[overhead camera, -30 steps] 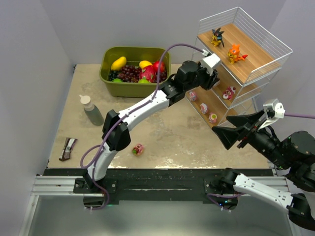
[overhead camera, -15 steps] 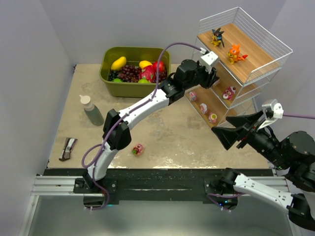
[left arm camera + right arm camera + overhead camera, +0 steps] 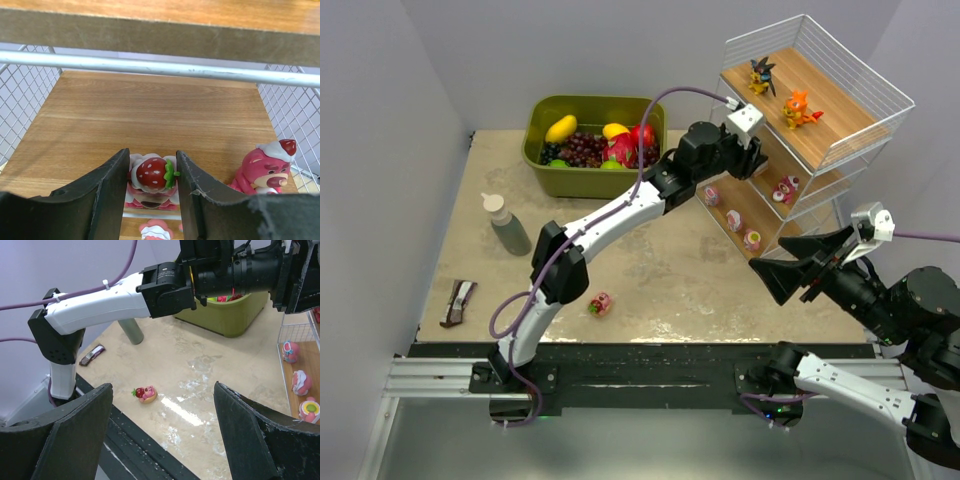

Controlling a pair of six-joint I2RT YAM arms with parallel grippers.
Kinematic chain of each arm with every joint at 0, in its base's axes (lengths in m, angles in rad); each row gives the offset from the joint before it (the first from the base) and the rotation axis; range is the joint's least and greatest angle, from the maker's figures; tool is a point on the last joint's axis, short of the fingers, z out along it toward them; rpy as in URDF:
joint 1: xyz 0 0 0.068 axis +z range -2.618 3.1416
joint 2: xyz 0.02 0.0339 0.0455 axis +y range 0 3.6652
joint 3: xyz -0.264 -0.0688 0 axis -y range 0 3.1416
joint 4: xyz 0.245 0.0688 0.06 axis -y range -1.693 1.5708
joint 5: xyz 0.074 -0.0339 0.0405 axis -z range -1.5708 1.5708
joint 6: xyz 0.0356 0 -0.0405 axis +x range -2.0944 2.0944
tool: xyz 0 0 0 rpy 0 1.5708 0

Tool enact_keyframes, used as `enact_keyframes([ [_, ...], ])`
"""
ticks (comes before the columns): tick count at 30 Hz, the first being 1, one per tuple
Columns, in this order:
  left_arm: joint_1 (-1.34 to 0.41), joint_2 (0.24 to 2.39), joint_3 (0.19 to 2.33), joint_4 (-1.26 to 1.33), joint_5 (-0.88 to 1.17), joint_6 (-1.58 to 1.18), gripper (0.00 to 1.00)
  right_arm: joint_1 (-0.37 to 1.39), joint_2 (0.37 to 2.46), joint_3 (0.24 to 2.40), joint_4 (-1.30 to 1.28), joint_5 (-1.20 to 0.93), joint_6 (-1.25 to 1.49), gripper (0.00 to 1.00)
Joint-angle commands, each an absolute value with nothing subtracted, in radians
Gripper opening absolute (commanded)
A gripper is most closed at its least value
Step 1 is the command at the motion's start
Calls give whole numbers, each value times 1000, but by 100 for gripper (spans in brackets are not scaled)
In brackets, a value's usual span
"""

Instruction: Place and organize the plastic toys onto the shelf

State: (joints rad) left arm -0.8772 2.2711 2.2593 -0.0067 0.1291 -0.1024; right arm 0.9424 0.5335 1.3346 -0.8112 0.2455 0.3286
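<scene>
**Left arm setting strawberry toy on middle tier**

We have the left gripper [image 3: 151, 156] reaching into the shelf [image 3: 840, 125], just under the top board. Its jaws pinch the strawberry toy [image 3: 152, 175] by its sides at the near edge of the middle tier [image 3: 150, 105]. The toy's base shows between the fingers, but we cannot tell if it rests on the wood. The bear [image 3: 262, 167] stands just right of the right finger, apart from it.

The right gripper [image 3: 162, 386] hovers over the table's [image 3: 500, 290] near right, jaws spread wide and empty, apart from the shelf. One loose toy [image 3: 601, 303] lies on the table near the front.

How we'd do this step well:
- Lower until the base sits flat. The board slants, so a tipped toy could slide.
- Set it a bit farther in from the near lip.
- Keep the right finger off the bear.
- Part the jaws slowly, only enough to clear the toy.
- Back straight out under the rail [image 3: 160, 67] without lifting.
</scene>
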Motion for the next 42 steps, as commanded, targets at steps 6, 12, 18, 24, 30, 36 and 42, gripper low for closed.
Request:
enact_keyframes([
  [6, -871, 2295, 2296, 49, 160, -132, 55, 945, 518, 1335, -796, 267, 331, 85],
  [12, -871, 2298, 2296, 60, 160, -133, 62, 945, 514, 1330, -796, 267, 331, 85],
  [18, -871, 2296, 2295, 78, 167, -149, 60, 945, 515, 1332, -796, 268, 328, 85],
  [24, -871, 2273, 2266, 107, 152, -160, 62, 945, 515, 1332, -798, 267, 328, 85],
  [30, -871, 2232, 2223, 153, 126, -160, 76, 945, 515, 1325, -796, 268, 327, 85],
  [36, -871, 2177, 2169, 192, 94, -147, 86, 945, 514, 1324, -795, 270, 325, 86],
  [42, -873, 2125, 2111, 235, 83, -155, 93, 945, 522, 1318, -790, 268, 327, 86],
])
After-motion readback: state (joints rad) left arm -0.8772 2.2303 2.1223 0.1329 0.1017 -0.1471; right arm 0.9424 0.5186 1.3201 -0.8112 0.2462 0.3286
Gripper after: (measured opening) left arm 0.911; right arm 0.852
